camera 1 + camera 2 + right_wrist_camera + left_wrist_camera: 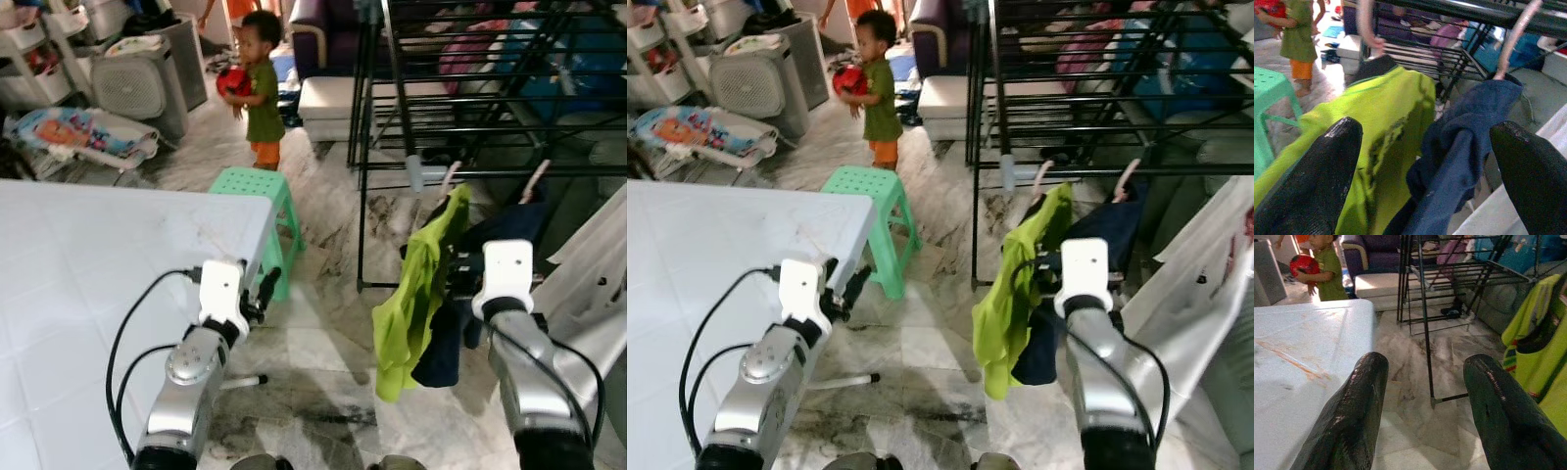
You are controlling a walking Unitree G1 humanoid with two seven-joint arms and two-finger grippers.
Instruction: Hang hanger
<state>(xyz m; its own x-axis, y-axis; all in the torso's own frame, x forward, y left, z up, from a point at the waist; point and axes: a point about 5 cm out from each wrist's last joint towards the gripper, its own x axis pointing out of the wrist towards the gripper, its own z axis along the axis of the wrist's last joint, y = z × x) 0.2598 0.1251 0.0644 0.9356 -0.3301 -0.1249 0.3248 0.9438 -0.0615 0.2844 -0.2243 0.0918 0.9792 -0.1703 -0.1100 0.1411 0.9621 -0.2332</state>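
Two pink hangers hook over a bar of the black drying rack (470,174). One hanger (1365,24) carries a lime green shirt (421,284); the other hanger (1518,39) carries a navy garment (502,227). My right gripper (1427,129) is open just in front of both garments, its fingers apart and holding nothing. At the corner of the white table (88,274), my left gripper (1422,367) is open and empty too.
A child (260,88) holding a red ball stands beyond a green plastic stool (257,186) at the table's far corner. A white cloth (588,274) hangs at the right. A grey laundry hamper and clutter sit at the back left. Marble floor lies between table and rack.
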